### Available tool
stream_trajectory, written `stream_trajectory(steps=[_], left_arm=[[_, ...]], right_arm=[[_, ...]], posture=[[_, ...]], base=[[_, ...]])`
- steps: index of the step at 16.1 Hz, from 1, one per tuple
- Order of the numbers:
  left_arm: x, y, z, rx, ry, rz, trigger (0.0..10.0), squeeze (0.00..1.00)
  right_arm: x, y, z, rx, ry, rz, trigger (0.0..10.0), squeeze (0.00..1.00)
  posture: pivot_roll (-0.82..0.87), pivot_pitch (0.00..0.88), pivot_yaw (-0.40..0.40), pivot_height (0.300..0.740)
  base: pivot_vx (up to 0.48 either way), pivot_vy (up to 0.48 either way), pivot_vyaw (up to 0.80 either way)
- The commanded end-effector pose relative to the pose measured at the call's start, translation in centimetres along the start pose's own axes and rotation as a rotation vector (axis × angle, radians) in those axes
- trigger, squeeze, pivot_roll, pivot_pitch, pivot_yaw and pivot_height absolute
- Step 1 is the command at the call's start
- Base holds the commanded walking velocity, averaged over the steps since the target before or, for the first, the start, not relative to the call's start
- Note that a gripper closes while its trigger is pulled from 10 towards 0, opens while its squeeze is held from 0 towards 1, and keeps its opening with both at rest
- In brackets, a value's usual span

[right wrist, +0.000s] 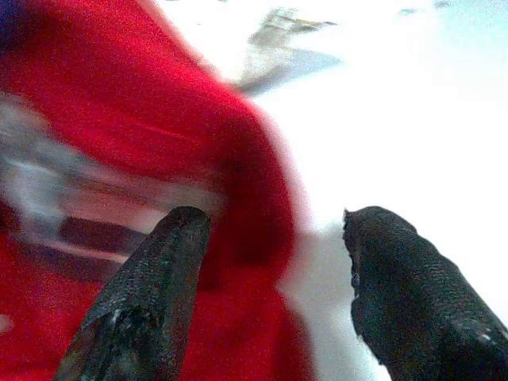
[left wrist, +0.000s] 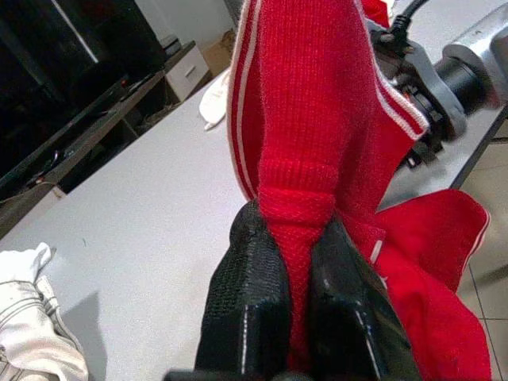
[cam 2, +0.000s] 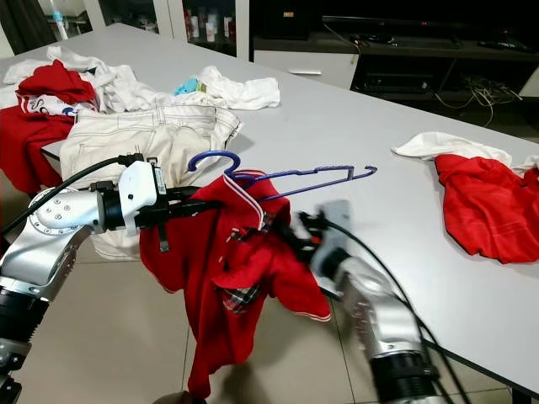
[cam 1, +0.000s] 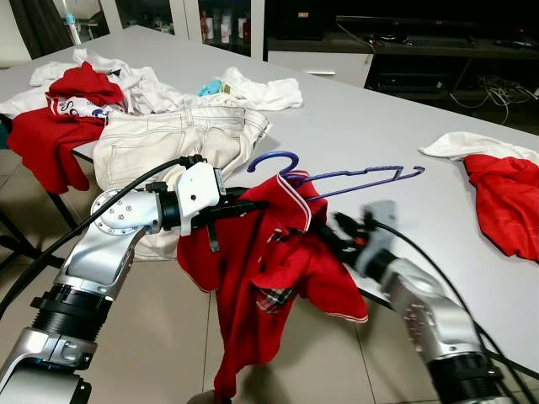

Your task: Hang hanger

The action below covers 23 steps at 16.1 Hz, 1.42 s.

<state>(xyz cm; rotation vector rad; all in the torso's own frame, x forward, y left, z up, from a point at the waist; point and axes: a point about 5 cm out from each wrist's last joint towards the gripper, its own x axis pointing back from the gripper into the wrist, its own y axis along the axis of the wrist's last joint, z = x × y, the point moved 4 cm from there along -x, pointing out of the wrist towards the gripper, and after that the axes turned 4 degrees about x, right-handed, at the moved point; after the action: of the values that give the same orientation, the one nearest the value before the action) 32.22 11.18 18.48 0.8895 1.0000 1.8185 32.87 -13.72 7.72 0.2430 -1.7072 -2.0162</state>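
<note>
Grey desk (cam 1: 370, 126) surface is spread with white and red clothes, pale cream jeans (cam 1: 173, 139) lying at its near edge. A red knitted polo shirt with white-striped collar (cam 1: 261, 261) is held up before the desk edge, pinched in the closed left claw (left wrist: 294, 298), with a blue wire hanger (cam 1: 337, 175) caught at its collar. The right claw (right wrist: 274, 262) is seen spread open beside the shirt's front.

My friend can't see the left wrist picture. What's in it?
Two black fingers pinch a fold of a red shirt with white stripes. Behind it lies a grey table, and the robot's other arm reaches in beside the shirt.
</note>
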Motion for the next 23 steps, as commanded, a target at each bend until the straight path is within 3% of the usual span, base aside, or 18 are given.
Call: stream_trajectory(steps=[1, 2, 3, 6, 9, 11, 12, 14, 18, 20, 22, 23], left_arm=[[0.1, 1.1, 0.6, -0.044, 0.016, -0.024, 0.0, 0.0], [0.1, 1.0, 0.6, -0.043, 0.016, -0.024, 0.0, 0.0], [0.1, 1.0, 0.6, -0.044, 0.014, -0.022, 0.0, 0.0], [0.0, 1.1, 0.6, -0.044, 0.004, -0.026, 0.0, 0.0], [-0.2, 1.3, 0.3, -0.045, -0.02, -0.039, 0.0, 0.0], [-0.2, 1.4, 0.1, -0.045, -0.03, -0.042, 0.0, 0.0], [-0.2, 1.5, 0.0, -0.045, -0.035, -0.044, 0.0, 0.0], [-0.1, 1.6, 0.0, -0.044, -0.04, -0.049, 0.0, 0.0], [-0.2, 1.8, 0.0, -0.047, -0.046, -0.052, 0.0, 0.0], [-0.3, 1.9, 0.0, -0.049, -0.05, -0.055, 0.0, 0.0], [-0.4, 1.9, 0.1, -0.05, -0.05, -0.054, 0.0, 0.0], [-0.3, 1.9, 0.1, -0.051, -0.05, -0.054, 0.0, 0.0]], right_arm=[[0.7, 0.7, -1.8, 0.006, -0.053, -0.037, 10.0, 0.44], [1.0, 0.9, -2.1, -0.002, -0.057, -0.05, 10.0, 0.44], [1.7, 1.2, -2.6, -0.002, -0.036, -0.081, 10.0, 1.0], [2.7, 1.9, -2.8, 0.041, 0.059, -0.11, 10.0, 1.0], [2.2, 2.3, -1.0, 0.125, 0.171, -0.115, 10.0, 1.0], [1.9, 2.1, -0.5, 0.148, 0.193, -0.11, 10.0, 0.95], [1.6, 1.8, -0.1, 0.167, 0.209, -0.102, 10.0, 0.0], [0.7, 1.1, 0.6, 0.205, 0.207, -0.094, 10.0, 0.0], [-0.9, -0.1, 0.3, 0.2, 0.132, -0.053, 10.0, 0.0], [-1.5, -0.3, 2.1, 0.152, 0.217, -0.06, 10.0, 0.0], [-1.7, -0.1, 2.9, 0.105, 0.271, -0.076, 10.0, 0.0], [-1.5, 0.0, 3.4, 0.054, 0.323, -0.085, 2.6, 0.0]], posture=[[-0.05, 0.0, -0.029, 0.74], [-0.05, 0.0, -0.029, 0.74], [-0.05, 0.0, -0.025, 0.74], [-0.06, 0.0, -0.017, 0.74], [-0.06, 0.0, -0.013, 0.74], [-0.06, 0.0, -0.011, 0.74], [-0.05, 0.0, -0.009, 0.74], [-0.05, 0.0, -0.005, 0.74], [-0.05, 0.0, 0.001, 0.74], [-0.05, 0.0, 0.003, 0.74], [-0.05, 0.0, 0.004, 0.74], [-0.05, 0.0, 0.003, 0.74]], base=[[0.0, 0.0, 0.0], [0.0, 0.0, 0.0], [0.0, 0.0, 0.0], [0.0, 0.0, 0.0], [0.0, 0.0, 0.0], [0.0, 0.0, 0.0], [0.0, 0.0, 0.0], [0.0, 0.0, 0.0], [0.0, 0.0, 0.0], [0.0, 0.0, 0.0], [0.0, 0.0, 0.0], [0.0, 0.0, 0.0]])
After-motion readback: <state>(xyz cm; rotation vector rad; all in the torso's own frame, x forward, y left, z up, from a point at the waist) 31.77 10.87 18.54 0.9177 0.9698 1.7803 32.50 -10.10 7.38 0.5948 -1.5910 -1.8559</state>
